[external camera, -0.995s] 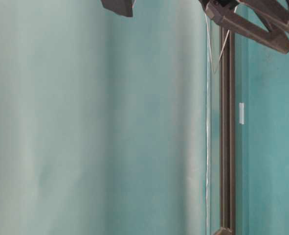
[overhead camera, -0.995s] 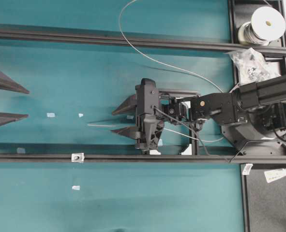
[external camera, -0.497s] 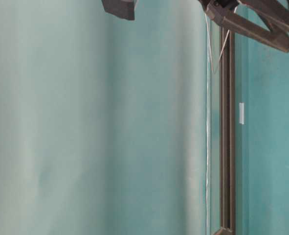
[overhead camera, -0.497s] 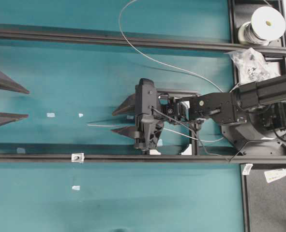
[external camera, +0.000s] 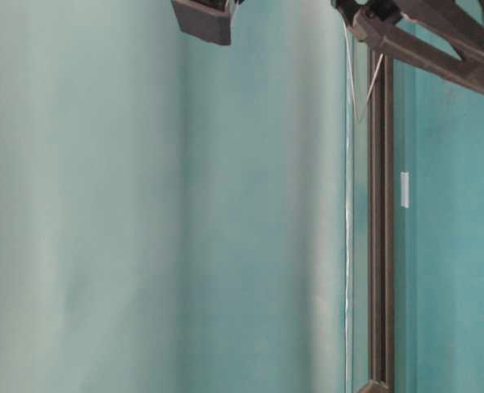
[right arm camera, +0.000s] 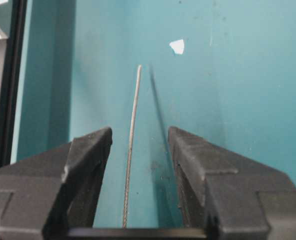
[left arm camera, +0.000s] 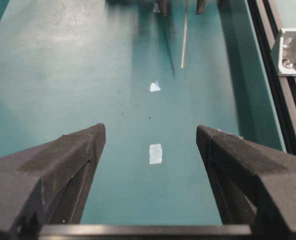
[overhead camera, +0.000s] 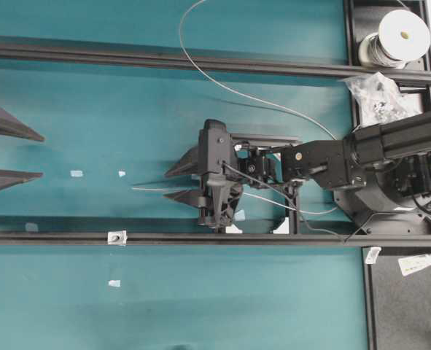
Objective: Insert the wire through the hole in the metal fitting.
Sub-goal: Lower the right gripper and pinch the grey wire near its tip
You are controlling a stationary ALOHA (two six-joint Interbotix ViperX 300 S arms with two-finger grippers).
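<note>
Silver wire [right arm camera: 131, 150] untouched between spread right claw [right arm camera: 139, 146] fingers; left claw [left arm camera: 150, 145] likewise released; no legible writing.

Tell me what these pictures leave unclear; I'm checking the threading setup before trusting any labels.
- The hole of the metal fitting: too small in the overhead view to make out.
- The wire lies between the right gripper fingers; contact with the pads cannot be told, and its lower run is cut off by the gripper body.
- Table-level view: only finger parts enter at the top edge.
- Left gripper: open, its arm cut off by the overhead view's left edge.
</note>
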